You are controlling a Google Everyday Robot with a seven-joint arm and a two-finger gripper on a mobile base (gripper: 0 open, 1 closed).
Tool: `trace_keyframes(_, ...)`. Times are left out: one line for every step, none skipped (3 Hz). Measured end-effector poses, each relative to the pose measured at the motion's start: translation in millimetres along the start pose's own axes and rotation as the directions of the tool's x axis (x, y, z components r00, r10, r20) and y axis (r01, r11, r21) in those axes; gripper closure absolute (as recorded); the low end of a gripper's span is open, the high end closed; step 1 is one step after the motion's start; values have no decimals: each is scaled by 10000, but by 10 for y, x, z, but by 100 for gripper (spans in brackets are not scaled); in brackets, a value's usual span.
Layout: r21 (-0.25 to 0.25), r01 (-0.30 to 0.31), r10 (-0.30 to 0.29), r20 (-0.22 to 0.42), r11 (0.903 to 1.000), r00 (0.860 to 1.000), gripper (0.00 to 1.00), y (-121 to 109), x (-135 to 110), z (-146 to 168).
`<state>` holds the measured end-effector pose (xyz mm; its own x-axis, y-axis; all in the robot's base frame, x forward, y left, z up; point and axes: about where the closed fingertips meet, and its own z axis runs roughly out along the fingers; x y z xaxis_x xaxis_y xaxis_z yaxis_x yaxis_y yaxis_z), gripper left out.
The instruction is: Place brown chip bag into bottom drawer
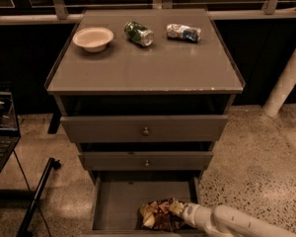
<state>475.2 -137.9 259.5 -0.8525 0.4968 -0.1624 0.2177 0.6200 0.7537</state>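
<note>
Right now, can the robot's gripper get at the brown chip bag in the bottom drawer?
Probably yes. The gripper is right against the brown chip bag inside the open bottom drawer, with nothing between them. The middle drawer leaves it uncovered.

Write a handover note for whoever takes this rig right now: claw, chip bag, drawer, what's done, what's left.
Claw: low inside the bottom drawer, at the right end of the brown chip bag; grip cannot be read from this view.
Bag: lying on the drawer floor, front right.
Done: bag is inside the open drawer.
Left: confirm release, then lift the arm clear.
On the cabinet top: bowl, green can, crushed silver-blue can.
</note>
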Motion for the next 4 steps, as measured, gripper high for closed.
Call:
trace_keyframes(0,0,0,0,10000,10000,57,0,0,0)
trace_keyframes(0,0,0,0,10000,10000,36,0,0,0)
trace_keyframes(0,0,0,-1,10000,10000,12,0,0,0)
trace_keyframes(-1,0,0,-2,10000,10000,0,1,1,1)
